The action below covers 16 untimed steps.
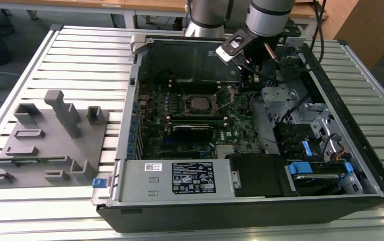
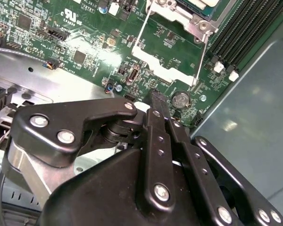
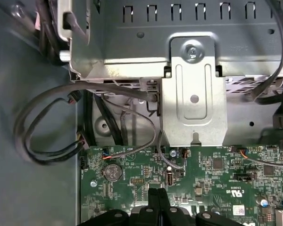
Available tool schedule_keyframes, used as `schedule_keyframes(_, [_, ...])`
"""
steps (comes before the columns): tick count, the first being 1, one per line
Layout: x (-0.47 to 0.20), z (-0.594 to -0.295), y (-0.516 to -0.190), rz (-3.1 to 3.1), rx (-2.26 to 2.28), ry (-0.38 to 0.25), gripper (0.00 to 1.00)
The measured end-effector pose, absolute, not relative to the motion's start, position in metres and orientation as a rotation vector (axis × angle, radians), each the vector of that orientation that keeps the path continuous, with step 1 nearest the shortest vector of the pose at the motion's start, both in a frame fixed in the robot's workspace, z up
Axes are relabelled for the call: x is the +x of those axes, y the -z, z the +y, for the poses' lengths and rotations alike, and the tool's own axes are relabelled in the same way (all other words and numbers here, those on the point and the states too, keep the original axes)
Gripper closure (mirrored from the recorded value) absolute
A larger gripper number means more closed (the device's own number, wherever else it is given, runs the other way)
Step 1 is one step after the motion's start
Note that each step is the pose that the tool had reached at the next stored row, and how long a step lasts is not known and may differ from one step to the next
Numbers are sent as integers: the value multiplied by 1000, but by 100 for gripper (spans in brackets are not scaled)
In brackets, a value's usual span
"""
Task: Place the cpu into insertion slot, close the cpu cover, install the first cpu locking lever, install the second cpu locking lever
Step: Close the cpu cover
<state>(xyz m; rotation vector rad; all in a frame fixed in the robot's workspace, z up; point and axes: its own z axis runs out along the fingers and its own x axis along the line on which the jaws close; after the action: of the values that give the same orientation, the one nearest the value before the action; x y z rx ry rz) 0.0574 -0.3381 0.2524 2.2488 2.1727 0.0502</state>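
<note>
In the exterior view the cpu (image 1: 197, 104) lies flat as a grey-brown square in the socket at the middle of the green motherboard (image 1: 232, 135). The dull-metal cpu cover (image 2: 194, 18) frames it. Two thin wire locking levers (image 2: 140, 33) (image 2: 201, 59) stick out from the socket over the board. My gripper (image 1: 244, 70) hangs over the board toward the exterior view's right of the socket. Its black fingers (image 2: 155, 101) are pressed together and shut on nothing, with their tips near a coin battery (image 2: 180, 99). The fingertips (image 3: 159, 197) hover above the board's edge.
The board sits inside an open computer case (image 1: 326, 85) on a slatted metal table (image 1: 78, 55). A steel bracket (image 3: 193, 101) and looping grey cables (image 3: 42, 127) lie close to the gripper. A power supply (image 1: 178, 178) and a grey fixture block (image 1: 51, 140) are further off.
</note>
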Motion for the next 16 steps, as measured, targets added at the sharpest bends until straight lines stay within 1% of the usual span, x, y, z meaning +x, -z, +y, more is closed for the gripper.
schedule_keyframes(16, [58, -338, -240, 2173, 2249, -50, 89])
